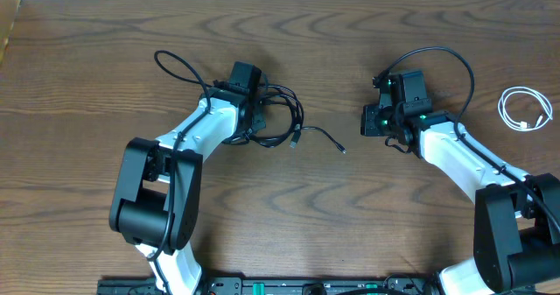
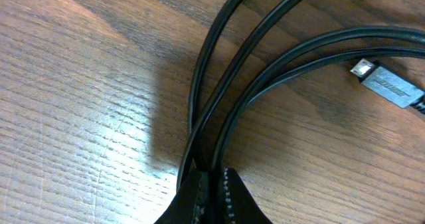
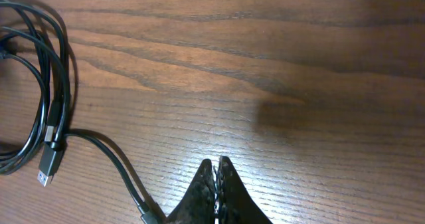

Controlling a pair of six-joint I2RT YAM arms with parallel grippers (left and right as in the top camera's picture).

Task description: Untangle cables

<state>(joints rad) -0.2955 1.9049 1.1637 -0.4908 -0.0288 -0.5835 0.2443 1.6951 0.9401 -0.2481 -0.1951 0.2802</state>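
Brown wood-grain table (image 1: pixel 289 32) fills the overhead view, where the black cables (image 1: pixel 284 124) are seen bunched in loose loops left of centre, one end trailing out toward the middle. The left gripper (image 1: pixel 251 124) is set right at this bundle, while the white cable (image 1: pixel 525 109) is coiled alone at the far right edge, apparently already separated. The right gripper (image 1: pixel 369 122) is held near the trailing end but apart from it. From the left wrist, the left gripper (image 2: pixel 212 177) is seen clenched on several strands of the black cables (image 2: pixel 332 36), probably to anchor or lift the bundle so a loop can be drawn free; a plug (image 2: pixel 388 88) lies loose on the wood to the right. From the right wrist, the right gripper (image 3: pixel 216 167) is shown closed on nothing, just beside one strand of the black cables (image 3: pixel 56 64), likely placed for a later pull.
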